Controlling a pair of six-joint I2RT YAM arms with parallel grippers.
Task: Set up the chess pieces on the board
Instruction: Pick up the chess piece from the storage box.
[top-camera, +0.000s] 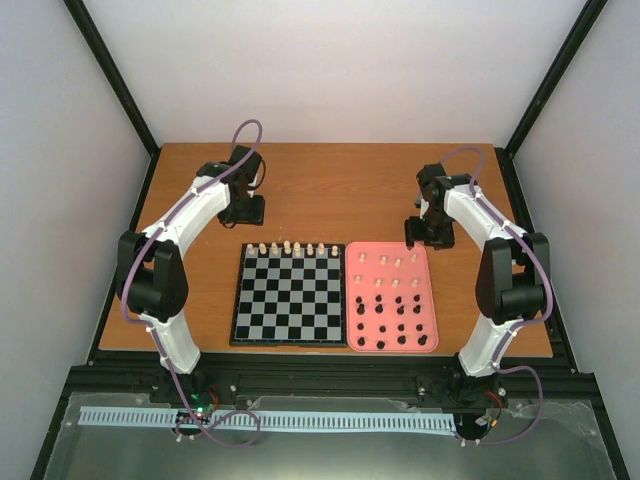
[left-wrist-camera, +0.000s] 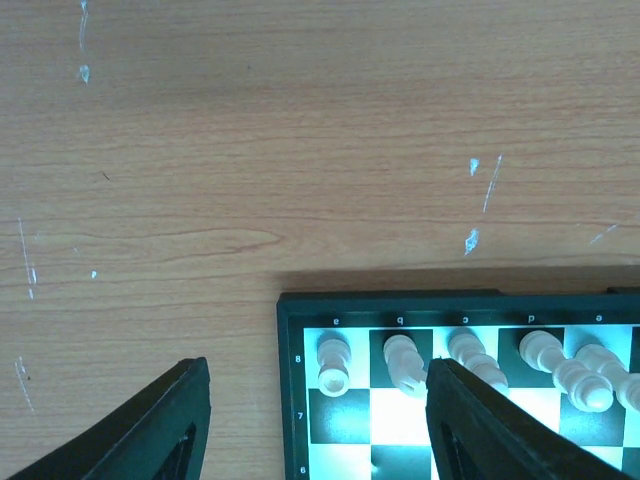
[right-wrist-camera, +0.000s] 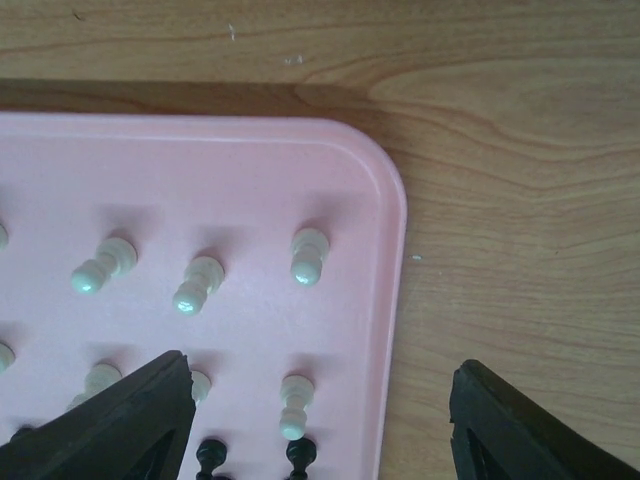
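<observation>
off the board's far left corner, over the table (top-camera: 200, 300), the left gripper (left-wrist-camera: 317, 372) hung open and empty; the board (top-camera: 288, 342) lay flat with a row of cream pieces (top-camera: 293, 247) along its far edge. just beside it on the right, the pink tray (top-camera: 388, 246) held spare cream pieces (top-camera: 390, 265) far and black pieces (top-camera: 400, 325) near. the right gripper (right-wrist-camera: 320, 368) stood wide open, holding nothing, above the tray's far right corner.

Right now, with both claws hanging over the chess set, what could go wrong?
The row of cream pieces on the board's far edge stands crowded; the left gripper, open right beside it, could knock one over. On the pink tray, tiny cream pieces stand close to black pieces; the open right gripper might topple a neighbour while picking one.
</observation>
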